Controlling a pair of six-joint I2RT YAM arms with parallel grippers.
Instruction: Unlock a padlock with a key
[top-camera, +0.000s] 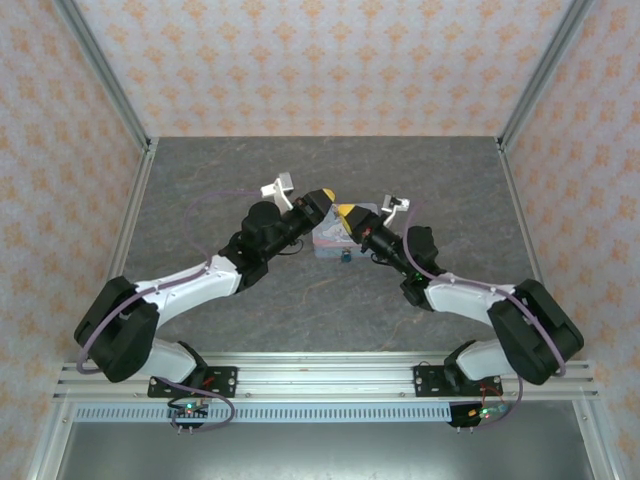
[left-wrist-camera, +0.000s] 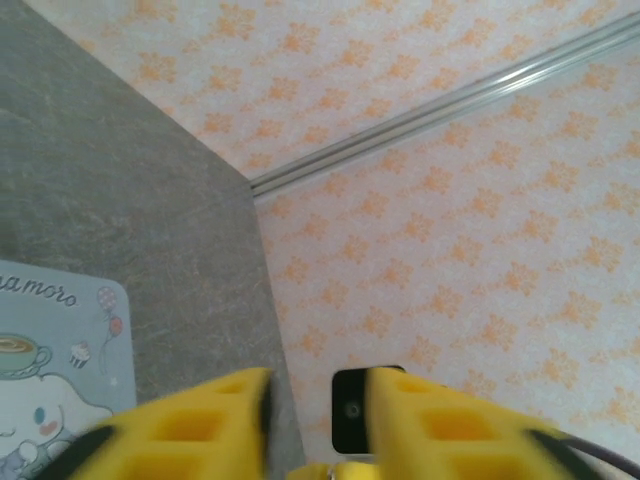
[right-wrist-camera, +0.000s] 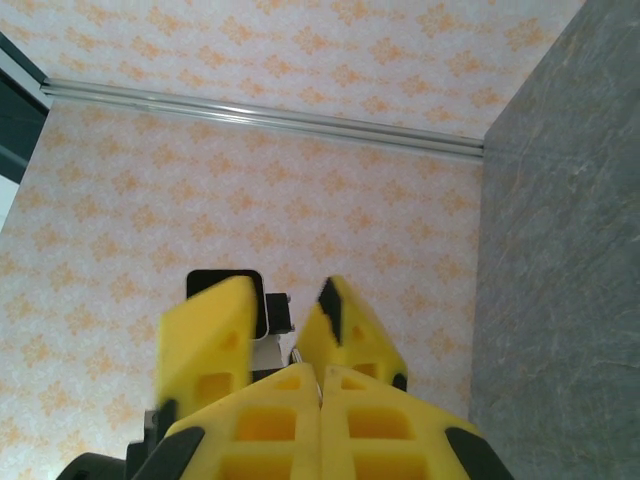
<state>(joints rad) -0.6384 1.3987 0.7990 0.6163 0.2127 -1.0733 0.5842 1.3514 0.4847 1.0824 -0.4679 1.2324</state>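
"Where the arms meet over the tin (top-camera: 326, 243), can you see the padlock (top-camera: 343, 257)?"
"Barely. It's at the tin's near edge, crowded by the right wrist."
"Jaws?"
"Left gripper (top-camera: 326, 196) spread; right gripper (top-camera: 346, 212) pressed together. Both hover above the tin's far side, nearly touching."
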